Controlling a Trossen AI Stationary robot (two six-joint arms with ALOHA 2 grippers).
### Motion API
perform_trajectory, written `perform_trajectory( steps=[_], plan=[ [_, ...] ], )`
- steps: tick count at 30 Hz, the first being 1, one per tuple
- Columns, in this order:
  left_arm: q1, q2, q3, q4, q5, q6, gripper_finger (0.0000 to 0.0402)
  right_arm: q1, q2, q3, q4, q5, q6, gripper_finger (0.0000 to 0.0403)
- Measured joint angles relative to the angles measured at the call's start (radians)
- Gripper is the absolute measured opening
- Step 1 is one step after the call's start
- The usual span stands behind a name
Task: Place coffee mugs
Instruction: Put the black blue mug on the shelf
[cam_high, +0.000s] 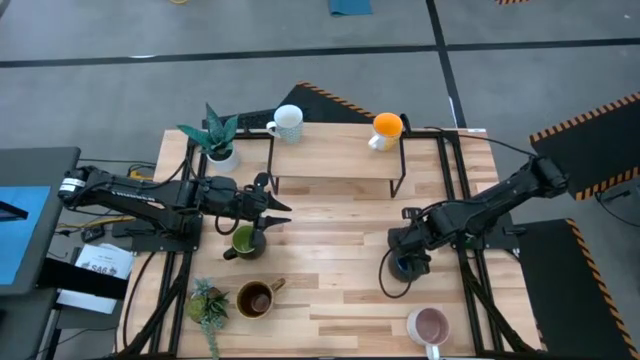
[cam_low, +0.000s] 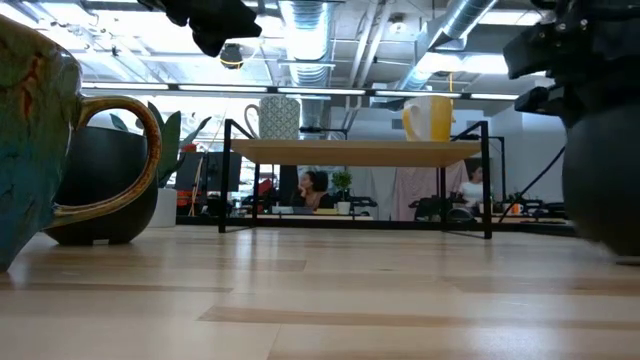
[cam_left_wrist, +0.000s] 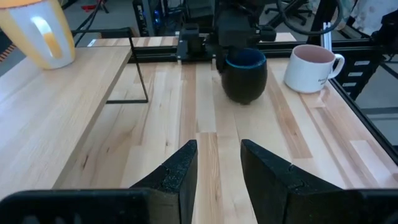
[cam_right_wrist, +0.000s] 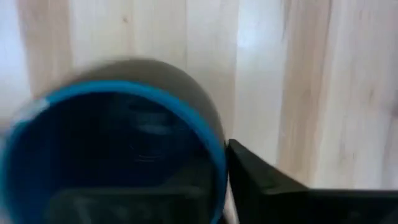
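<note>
My left gripper (cam_high: 277, 206) hangs open above the table, just to the far side of the olive green mug (cam_high: 245, 240), which stands on its base; nothing lies between its fingers (cam_left_wrist: 217, 162). My right gripper (cam_high: 405, 250) is at the dark blue mug (cam_high: 405, 266), right of centre. The white mug (cam_high: 287, 122) and the orange mug (cam_high: 386, 127) stand on the low wooden shelf (cam_high: 335, 155). On the table near its near edge stand the brown mug (cam_high: 255, 298) and the pink mug (cam_high: 430, 325). My right gripper holds the dark blue mug by its rim (cam_right_wrist: 214, 146) on the side toward the table's right, coming nearly straight down. One finger (cam_right_wrist: 261, 180) stands outside the wall; the other shows dimly inside the hollow. The mug stands upright with its base (cam_left_wrist: 244, 98) on the table.
A potted plant (cam_high: 215, 135) stands at the far left by the shelf and a smaller one (cam_high: 207, 303) beside the brown mug. The shelf's black wire legs (cam_high: 402, 180) come down at mid-table. Bare wood (cam_high: 330, 240) lies between the two grippers. People sit in the room beyond (cam_low: 312, 188).
</note>
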Motion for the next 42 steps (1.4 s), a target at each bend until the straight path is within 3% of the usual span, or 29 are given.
perform_trajectory(
  steps=[6,12,18,21,26,32,42],
  plan=[
    [0.0,-0.002,0.0,0.031,0.0,0.022,0.011,-0.051,-0.001,0.186,-0.024,-0.041,-0.05,0.004],
    [0.0,-0.003,0.003,0.035,0.0,0.052,0.011,-0.146,0.064,0.515,-0.013,0.048,-0.276,0.004],
    [0.0,-0.003,0.003,0.041,0.0,0.085,0.011,-0.28,0.238,0.859,-0.018,0.154,-0.482,0.004],
    [0.0,-0.003,0.003,0.032,0.0,0.085,0.011,-0.363,0.352,1.037,-0.087,0.221,-0.506,0.004],
    [0.0,-0.003,0.003,0.011,0.0,0.066,0.011,-0.506,0.512,1.258,-0.204,0.233,-0.506,0.004],
    [0.0,-0.003,0.003,-0.007,0.0,0.062,0.011,-0.644,0.647,1.405,-0.324,0.266,-0.515,0.004],
    [0.0,-0.003,0.003,0.002,-0.035,0.061,0.011,-0.78,0.722,1.433,-0.277,0.278,-0.514,0.004]
  ],
)
